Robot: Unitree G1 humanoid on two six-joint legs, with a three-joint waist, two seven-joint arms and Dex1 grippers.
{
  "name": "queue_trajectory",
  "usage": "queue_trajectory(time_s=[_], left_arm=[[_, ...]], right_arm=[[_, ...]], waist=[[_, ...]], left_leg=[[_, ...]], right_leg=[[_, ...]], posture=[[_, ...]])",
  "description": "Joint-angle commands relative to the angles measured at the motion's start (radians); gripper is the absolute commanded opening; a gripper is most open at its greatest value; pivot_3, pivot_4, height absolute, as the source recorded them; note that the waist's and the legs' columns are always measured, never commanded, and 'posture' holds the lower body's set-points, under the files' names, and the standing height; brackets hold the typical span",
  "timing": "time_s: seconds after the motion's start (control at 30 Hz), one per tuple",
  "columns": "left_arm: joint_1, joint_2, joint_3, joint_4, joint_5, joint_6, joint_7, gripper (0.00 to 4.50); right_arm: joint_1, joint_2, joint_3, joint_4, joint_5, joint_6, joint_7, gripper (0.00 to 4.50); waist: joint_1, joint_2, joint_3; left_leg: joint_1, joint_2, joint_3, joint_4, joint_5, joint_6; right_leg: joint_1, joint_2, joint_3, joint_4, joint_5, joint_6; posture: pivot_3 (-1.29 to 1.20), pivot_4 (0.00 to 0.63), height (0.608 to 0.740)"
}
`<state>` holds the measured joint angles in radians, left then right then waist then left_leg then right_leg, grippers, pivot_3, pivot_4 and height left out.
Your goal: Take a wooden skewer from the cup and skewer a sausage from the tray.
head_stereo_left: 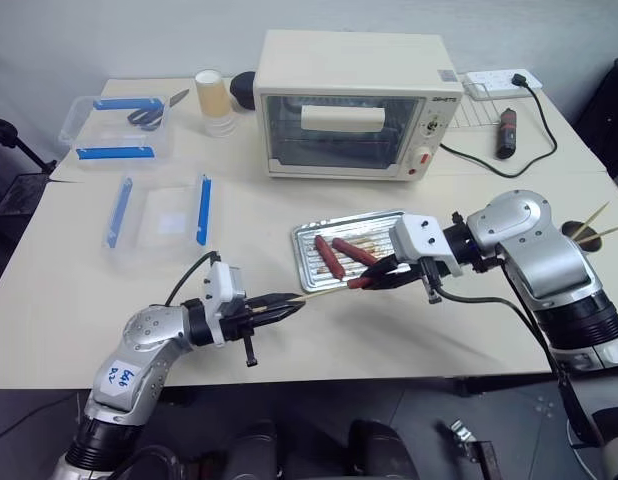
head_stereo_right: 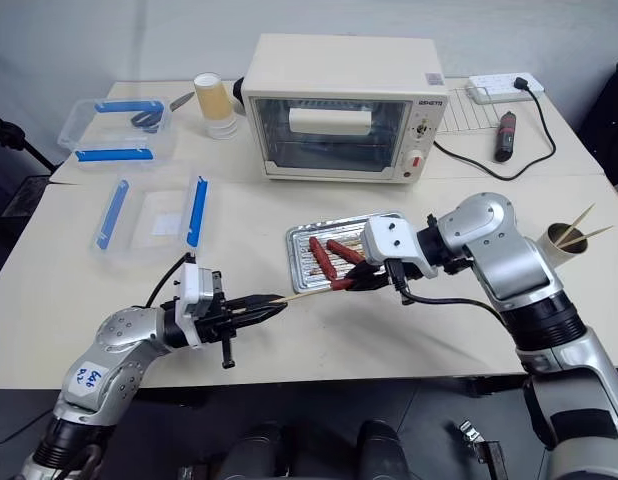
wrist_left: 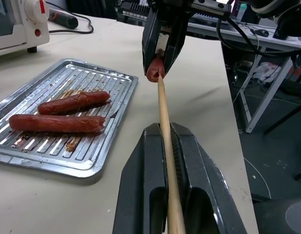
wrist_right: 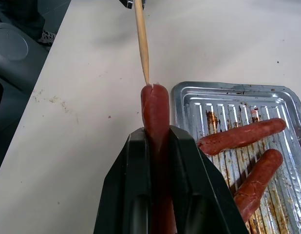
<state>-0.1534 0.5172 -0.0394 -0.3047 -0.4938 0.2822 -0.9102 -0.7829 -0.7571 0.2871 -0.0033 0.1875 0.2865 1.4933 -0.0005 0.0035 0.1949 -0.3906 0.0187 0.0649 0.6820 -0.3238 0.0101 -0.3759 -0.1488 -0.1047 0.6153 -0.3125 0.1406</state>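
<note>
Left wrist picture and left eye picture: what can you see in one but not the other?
Left wrist view: the wooden skewer tip touching the split end of the sausage, seen close up. Left eye view: the oven, two clear boxes, stacked cups, and more skewers in the cup. Both: the tray with two sausages, the left gripper holding the skewer, the right gripper holding the sausage.

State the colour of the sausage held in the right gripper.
The sausage is glossy reddish-brown, clearest in the right wrist view.

Silver arms, black cables, each black tool [head_stereo_left: 281, 307] white-mounted.
</note>
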Motion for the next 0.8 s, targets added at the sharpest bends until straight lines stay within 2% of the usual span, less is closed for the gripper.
queue_trajectory(time_s=[0.03,0.5,0.8], left_arm=[[-0.022,-0.012,-0.008,-0.002,0.012,-0.017,0.004,0.0],[-0.065,-0.049,-0.057,0.013,0.015,-0.001,-0.03,0.0],[-0.127,-0.097,-0.123,0.056,0.066,0.0,-0.01,0.0]], right_arm=[[-0.005,-0.011,-0.017,-0.04,0.019,-0.001,0.009,0.22],[-0.015,-0.004,-0.01,-0.045,0.016,0.011,0.007,0.22],[-0.024,0.008,0.006,-0.057,0.011,0.003,0.014,0.22]], waist=[[0.0,0.0,0.0],[0.0,0.0,0.0],[0.002,0.0,0.0]], left_leg=[[0.0,0.0,0.0,0.0,0.0,0.0],[0.0,0.0,0.0,0.0,0.0,0.0],[0.0,-0.001,0.0,0.001,0.0,0.0]], right_leg=[[0.0,0.0,0.0,0.0,0.0,0.0],[0.0,0.0,0.0,0.001,0.0,0.0],[0.0,0.0,0.0,0.001,0.0,0.0]], posture=[[0.0,0.15,0.74],[0.0,0.15,0.74],[0.0,0.15,0.74]])
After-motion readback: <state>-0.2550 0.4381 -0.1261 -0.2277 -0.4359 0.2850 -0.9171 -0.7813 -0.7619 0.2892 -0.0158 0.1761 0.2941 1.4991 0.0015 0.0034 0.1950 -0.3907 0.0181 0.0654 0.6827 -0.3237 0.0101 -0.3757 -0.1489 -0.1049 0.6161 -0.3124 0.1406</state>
